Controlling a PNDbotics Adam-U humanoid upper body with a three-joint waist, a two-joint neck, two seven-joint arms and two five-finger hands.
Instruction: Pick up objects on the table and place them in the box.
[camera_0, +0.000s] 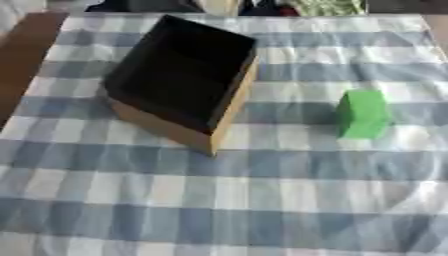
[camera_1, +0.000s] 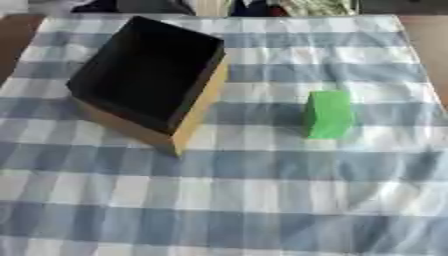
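1. Two task things show on my feed: an open box (camera_0: 179, 75) and a green block (camera_0: 363, 114).
2. I see the box on the left half of the table, turned at an angle to the cloth's stripes, with its near corner pointing toward me.
3. Its outer walls are tan like cardboard, and its inside is dark; I cannot make out anything lying in it.
4. I see the green block standing upright to the right of the box, well apart from it, touching nothing but the cloth.
5. Both rest on a blue and white checked tablecloth (camera_1: 262, 200) that covers nearly the whole table.
6. I see bare brown table (camera_0: 26, 55) past the cloth's left edge, and a strip at the upper right corner.
7. Neither of the robot's hands appears in either eye view, so I cannot tell whether their fingers are straight or curled, and nothing is being held within my sight.
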